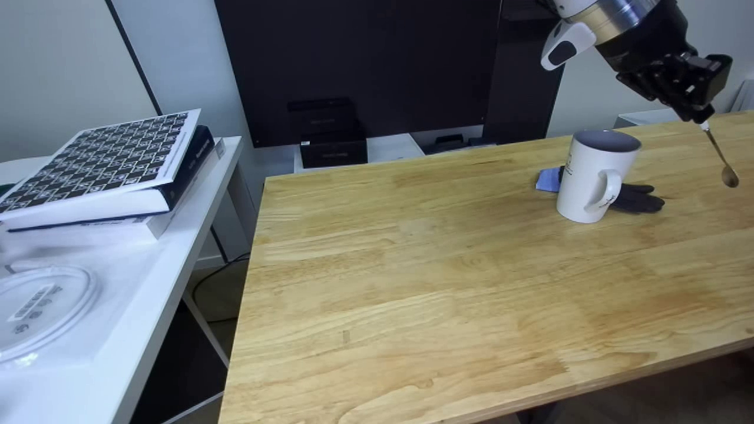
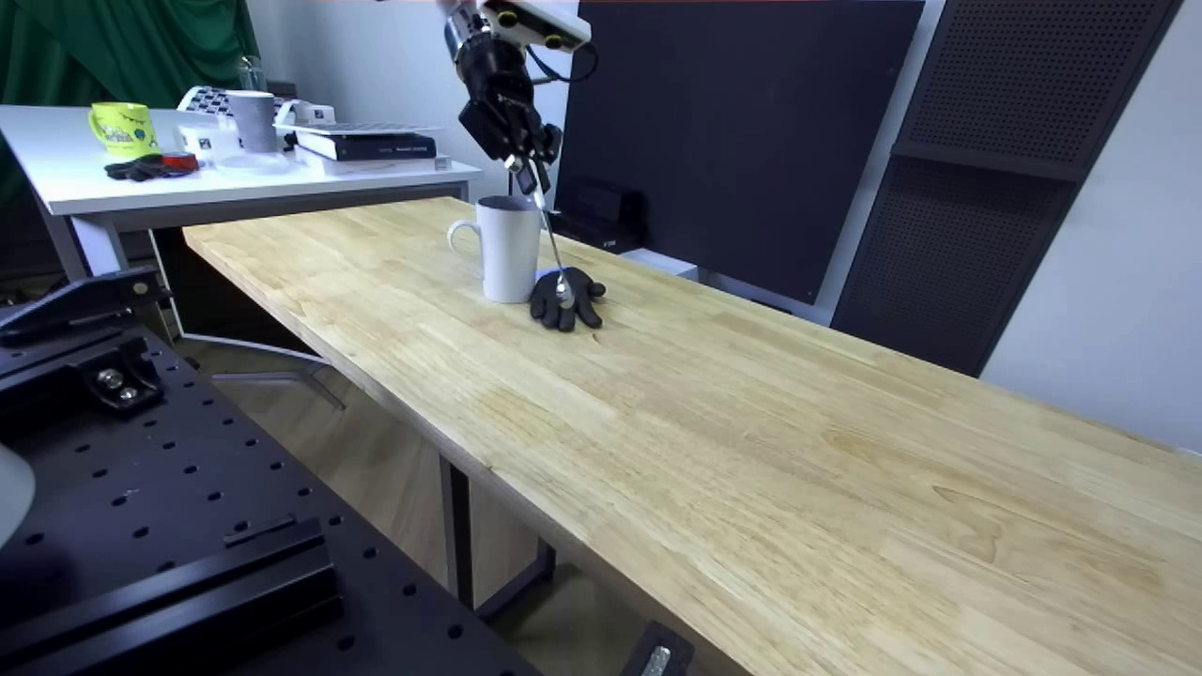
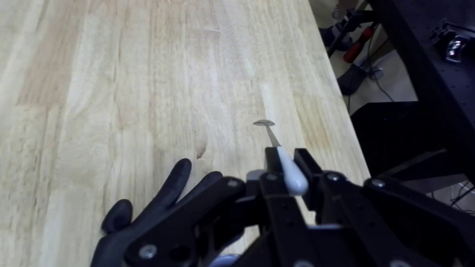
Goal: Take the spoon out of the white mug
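Long pale wooden table (image 1: 412,282): extended across both exterior views.
Large flat black panel (image 1: 365,65): set upright beyond the table's far edge.
White side table (image 2: 66,155): placed at the left in both exterior views.
White, silver and black robot arm (image 1: 624,26): angled down over the wooden table.
Stack of thick books (image 1: 94,159): piled on the white side table, a chequered cover uppermost.
Black two-fingered gripper (image 3: 288,157): held above the tabletop at the arm's end.
Tall white cylindrical mug with a grey interior (image 1: 580,176): stood upright on the wooden table, its loop handle turned toward the near right in an exterior view.
Black glove (image 1: 639,201): laid just beside the mug, partly hidden by it in an exterior view; whether the two are touching cannot be told.
Thin spoon with a white handle and a metal bowl (image 3: 293,178): pinched by its handle between the gripper's two fingers; tilted, bowl end lowest; held in the air outside the mug, to its right in both exterior views, and seen against the wood in the wrist view.
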